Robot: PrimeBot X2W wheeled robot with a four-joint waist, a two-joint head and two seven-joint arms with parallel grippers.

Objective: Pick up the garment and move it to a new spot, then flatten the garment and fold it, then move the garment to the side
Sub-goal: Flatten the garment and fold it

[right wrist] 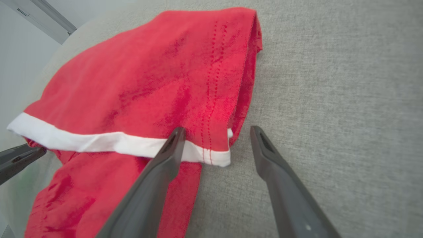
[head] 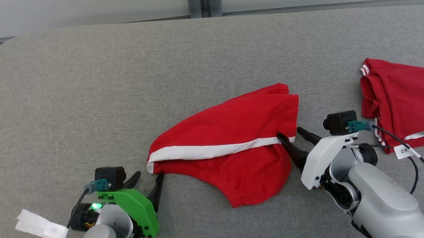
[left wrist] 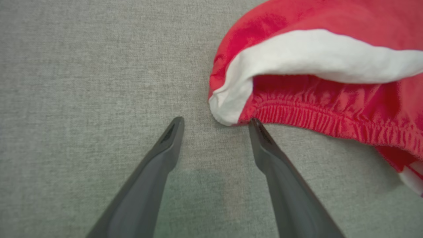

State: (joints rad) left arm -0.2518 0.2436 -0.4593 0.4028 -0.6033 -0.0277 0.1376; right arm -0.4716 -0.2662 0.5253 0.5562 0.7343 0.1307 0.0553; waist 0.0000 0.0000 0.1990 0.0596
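Garment [head: 234,132]: folded over. Left gripper [head: 149,174], right gripper [head: 288,131]: wide open, empty, at opposite corners. Advice: pinch both layers, lift evenly.

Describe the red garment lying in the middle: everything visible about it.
The red garment is soft cloth with a white stripe and a gathered elastic waistband, lying loosely folded on the grey padded surface. The open left pincer has one fingertip at its left corner; the open right pincer straddles its right edge.
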